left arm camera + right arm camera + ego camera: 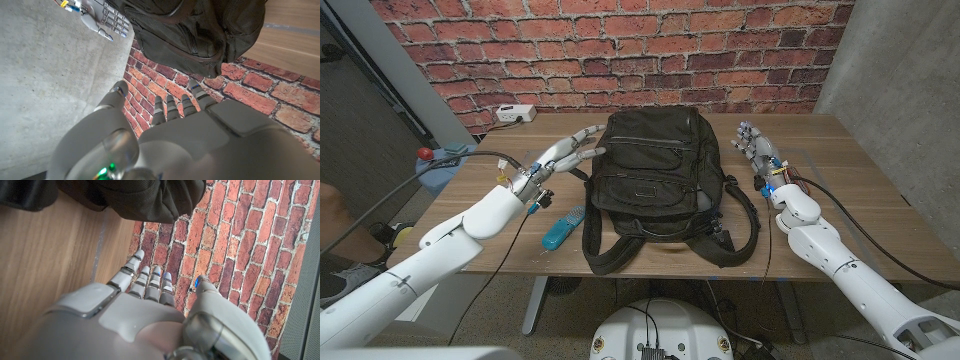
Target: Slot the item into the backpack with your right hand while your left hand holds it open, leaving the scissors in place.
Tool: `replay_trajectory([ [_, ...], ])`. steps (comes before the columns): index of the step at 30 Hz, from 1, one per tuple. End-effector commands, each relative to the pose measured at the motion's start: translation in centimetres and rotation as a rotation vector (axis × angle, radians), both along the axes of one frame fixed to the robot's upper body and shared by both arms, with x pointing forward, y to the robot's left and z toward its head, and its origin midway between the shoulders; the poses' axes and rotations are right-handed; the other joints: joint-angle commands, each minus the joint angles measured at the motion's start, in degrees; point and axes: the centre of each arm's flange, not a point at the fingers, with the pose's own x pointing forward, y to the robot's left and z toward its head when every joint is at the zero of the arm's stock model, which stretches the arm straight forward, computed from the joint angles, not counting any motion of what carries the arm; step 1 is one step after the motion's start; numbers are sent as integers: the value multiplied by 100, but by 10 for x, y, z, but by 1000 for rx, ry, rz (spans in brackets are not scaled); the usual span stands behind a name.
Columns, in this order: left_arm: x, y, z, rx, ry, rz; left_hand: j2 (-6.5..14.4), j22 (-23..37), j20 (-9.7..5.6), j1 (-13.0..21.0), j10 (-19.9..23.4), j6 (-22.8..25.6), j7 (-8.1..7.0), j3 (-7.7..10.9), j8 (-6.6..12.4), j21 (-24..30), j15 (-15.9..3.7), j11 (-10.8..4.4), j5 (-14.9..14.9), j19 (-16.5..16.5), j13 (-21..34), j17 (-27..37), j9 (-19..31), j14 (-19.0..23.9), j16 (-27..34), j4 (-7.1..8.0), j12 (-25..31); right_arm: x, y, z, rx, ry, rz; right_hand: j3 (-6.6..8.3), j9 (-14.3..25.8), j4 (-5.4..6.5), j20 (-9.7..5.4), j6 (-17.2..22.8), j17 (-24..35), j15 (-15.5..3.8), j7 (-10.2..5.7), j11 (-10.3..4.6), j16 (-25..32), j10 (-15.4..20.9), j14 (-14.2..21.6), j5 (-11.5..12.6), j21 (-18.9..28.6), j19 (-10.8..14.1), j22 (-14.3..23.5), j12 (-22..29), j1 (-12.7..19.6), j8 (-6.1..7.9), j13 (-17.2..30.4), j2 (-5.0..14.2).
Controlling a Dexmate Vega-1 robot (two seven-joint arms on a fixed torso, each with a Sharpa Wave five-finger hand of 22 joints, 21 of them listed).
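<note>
Centrally on counter [840,175]: black backpack [655,170], teal item [563,229] just beside its left side. Left hand [563,155] reaching at backpack's upper left edge, fingers extended, holding nothing. Right hand [757,150] apart on the right, fingers spread, empty.

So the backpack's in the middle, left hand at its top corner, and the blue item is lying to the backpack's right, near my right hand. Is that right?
Not quite. The blue item lies on the backpack's left side, below the left hand, as the head view shows. The right hand stands apart on the other side, holding nothing. The rest is right.
</note>
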Motion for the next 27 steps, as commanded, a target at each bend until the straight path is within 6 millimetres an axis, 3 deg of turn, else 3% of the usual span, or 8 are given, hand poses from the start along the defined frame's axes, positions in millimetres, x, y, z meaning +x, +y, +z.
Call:
replay_trajectory([
  [1,-17,-7,-4,140,-76,41,-20,21,4,65,66,55,22,1,35,-17,8,-11,38,58,40,20,16,69,27,-36,61,-6,-4,-6,14,-9,-3,34,5,-9,-290,44,0,-251,-3,17,24,6,43,21,38,41,5,34,26,0,11,16],
  [11,-37,-10,-10,166,-189,127,-58,32,37,178,283,348,92,36,108,-29,47,-17,142,226,120,34,48,261,61,-46,170,-6,-7,-7,23,-17,-2,40,5,-15,-292,44,-3,-250,-2,21,29,10,41,22,39,47,5,36,26,-1,12,19],
  [27,-61,-12,-30,153,-420,245,-236,50,3,242,562,836,92,-18,200,-18,-57,-28,223,549,243,47,98,644,85,-28,353,-10,-10,-13,39,-39,-2,46,6,-23,-294,50,-7,-250,5,32,38,8,47,23,38,50,5,37,26,0,13,21],
])
